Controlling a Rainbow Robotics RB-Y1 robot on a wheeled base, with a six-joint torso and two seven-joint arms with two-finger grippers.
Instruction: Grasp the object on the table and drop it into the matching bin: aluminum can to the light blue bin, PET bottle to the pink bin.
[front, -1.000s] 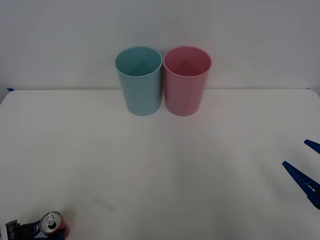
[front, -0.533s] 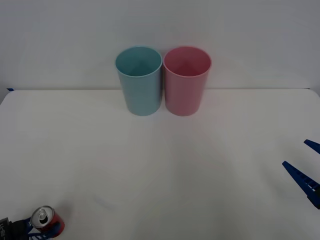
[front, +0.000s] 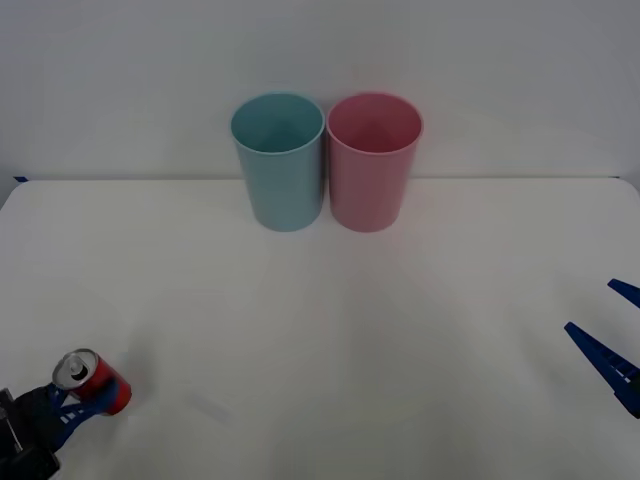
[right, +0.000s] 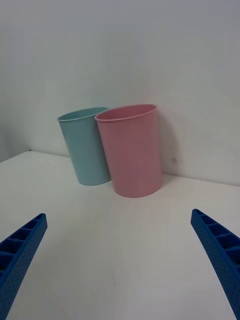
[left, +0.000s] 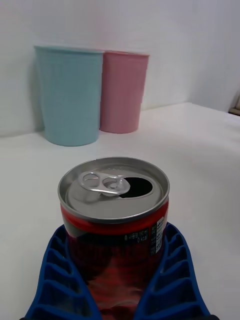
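Note:
My left gripper (front: 92, 393) is shut on the aluminum can (front: 91, 376), a small red can with a silver top, at the table's (front: 330, 330) near left corner. The can leans toward the left. In the left wrist view the can (left: 116, 210) stands between the blue fingers (left: 57, 275) of the left gripper (left: 116, 232), pull tab up. The light blue bin (front: 283, 165) and pink bin (front: 372, 165) stand side by side at the far middle, the light blue bin (left: 70, 95) on the left. My right gripper (front: 606, 320) waits open at the right edge.
The right wrist view looks between the open right gripper (right: 119, 215) fingers at the pink bin (right: 131, 150) and the light blue bin (right: 87, 147) behind it. A white wall stands right behind the bins. Bare white tabletop stretches between the can and the bins.
The left gripper has carried the can up from the bottom edge of the front view, and the can now tilts to the left. The right arm has not moved.

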